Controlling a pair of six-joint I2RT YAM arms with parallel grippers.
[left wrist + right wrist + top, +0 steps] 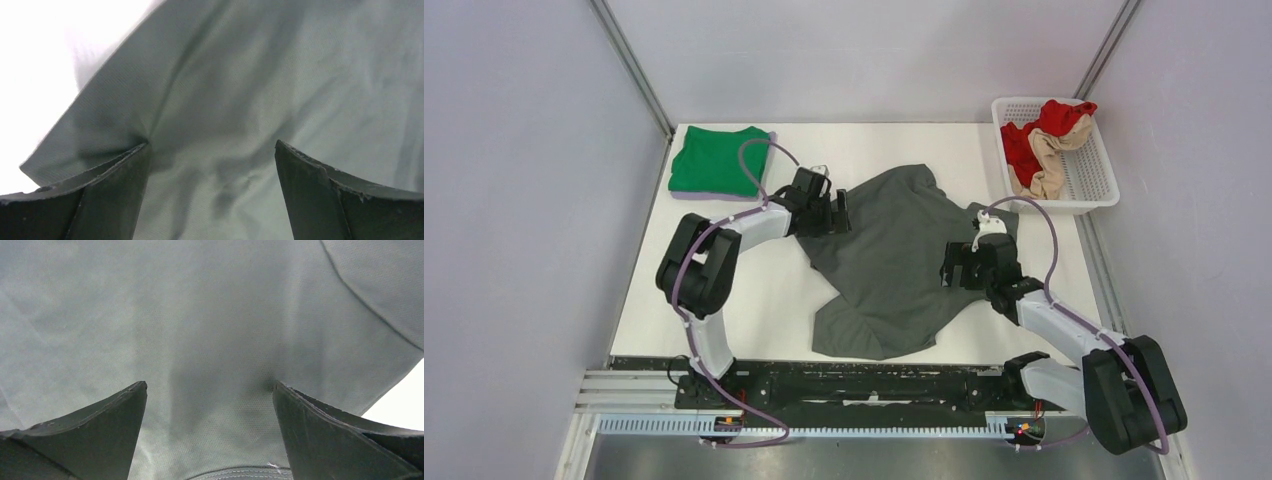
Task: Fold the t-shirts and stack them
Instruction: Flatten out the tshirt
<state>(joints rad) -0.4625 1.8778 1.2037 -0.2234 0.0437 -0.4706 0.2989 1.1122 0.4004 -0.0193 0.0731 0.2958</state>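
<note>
On the table (754, 300), centre: dark grey t-shirt (894, 265) lying rumpled, not yet folded. Left claw (839, 211) at its far-left edge, right claw (950, 268) at its right side, both spread wide, gripping nothing, likely poised to pinch opposite edges for a fold. Green t-shirt (714, 160) parked folded at far-left corner, probably as stack base.
</note>
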